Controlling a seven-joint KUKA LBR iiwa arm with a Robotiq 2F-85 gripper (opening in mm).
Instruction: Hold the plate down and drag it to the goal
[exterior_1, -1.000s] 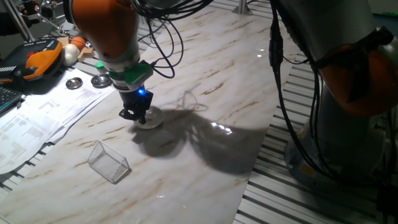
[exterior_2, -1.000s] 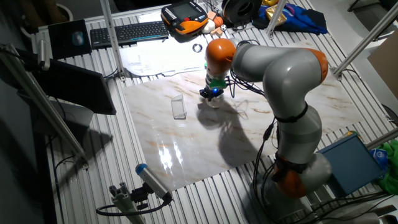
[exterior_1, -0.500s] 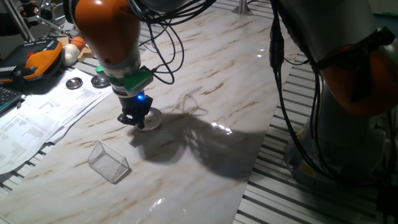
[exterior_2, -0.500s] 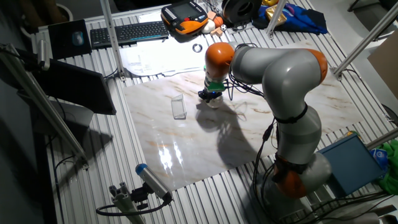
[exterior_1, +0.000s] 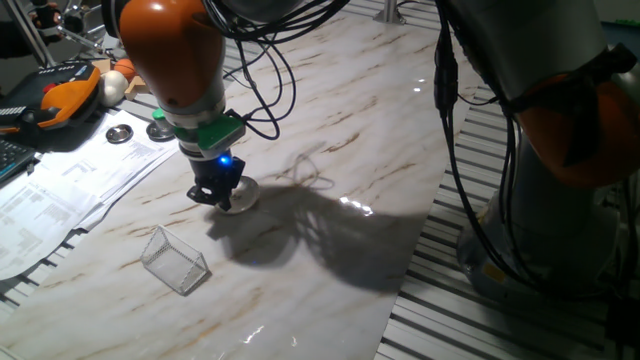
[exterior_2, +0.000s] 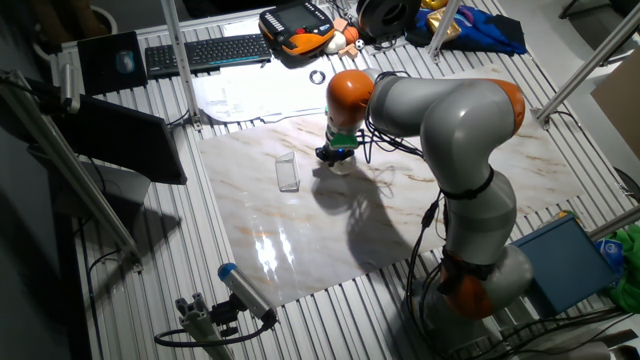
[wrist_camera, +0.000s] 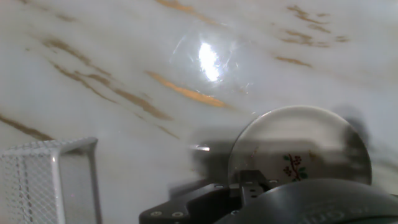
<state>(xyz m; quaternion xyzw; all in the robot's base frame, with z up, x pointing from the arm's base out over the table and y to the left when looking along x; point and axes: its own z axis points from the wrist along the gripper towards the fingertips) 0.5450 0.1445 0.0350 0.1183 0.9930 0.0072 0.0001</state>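
The plate (exterior_1: 244, 196) is a small white disc on the marble table, up and right of the goal. My gripper (exterior_1: 222, 199) stands upright with its tips pressed down on the plate's left part; the fingers look shut together. The goal (exterior_1: 175, 260) is a small see-through box with pale edges, a short way from the plate toward the front left. In the other fixed view the gripper (exterior_2: 333, 158) covers most of the plate (exterior_2: 341, 166), with the goal (exterior_2: 287, 172) to its left. The hand view shows the plate (wrist_camera: 298, 146), the goal (wrist_camera: 46, 177) at lower left and the gripper (wrist_camera: 250, 186).
Two shiny metal dishes (exterior_1: 120, 134) (exterior_1: 160, 129) lie at the table's back left beside paper sheets (exterior_1: 60, 185). An orange pendant (exterior_1: 60, 95) and a keyboard (exterior_2: 205, 52) sit behind them. The robot's base (exterior_1: 560, 200) stands at the right.
The gripper and the plate under it have slid a little to the left, toward the goal box. The box has not moved.
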